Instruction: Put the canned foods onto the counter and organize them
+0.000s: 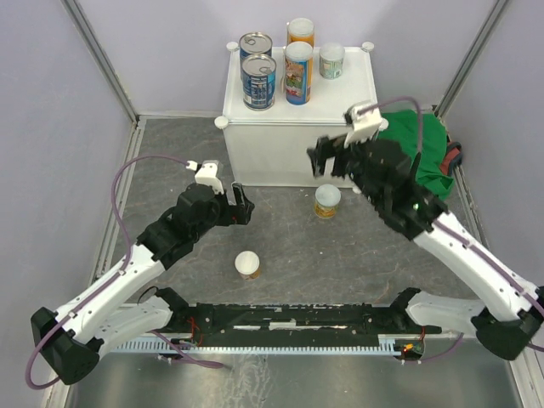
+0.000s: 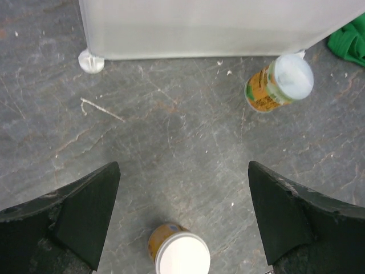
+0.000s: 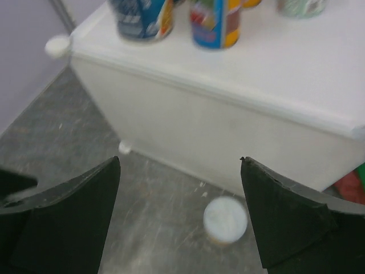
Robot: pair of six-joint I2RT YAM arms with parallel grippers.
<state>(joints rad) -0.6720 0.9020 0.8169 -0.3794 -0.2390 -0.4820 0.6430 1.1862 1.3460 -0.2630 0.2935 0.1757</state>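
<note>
Five cans (image 1: 298,73) stood grouped on the left and middle of the white counter (image 1: 340,98), two dark blue ones on the left and taller labelled ones beside them. By my reading, that left the right side free for the rest. Two more waited upright on the grey bench (image 1: 289,238): a sixth can (image 1: 327,201) just in front of the counter's wall, and a seventh can (image 1: 247,264) nearer the arms.

I had the right end effector (image 1: 327,157) hanging above the sixth can, jaws spread wide with nothing between them, a pose I judged too level for coming down over the pale lid. The left end effector (image 1: 240,204) sat well above the bench, likewise wide apart and empty. In its wrist view the seventh can lay just below the gap.

Much was unclear to me. The right wrist picture was smeared, so the sixth can showed only as a pale disc, and the cans on the counter were cut off at the top edge. The seventh can was clipped by the bottom edge of the left wrist frame. No label could be read, and the right arm covered part of the green cloth (image 1: 429,144) beside the counter.
</note>
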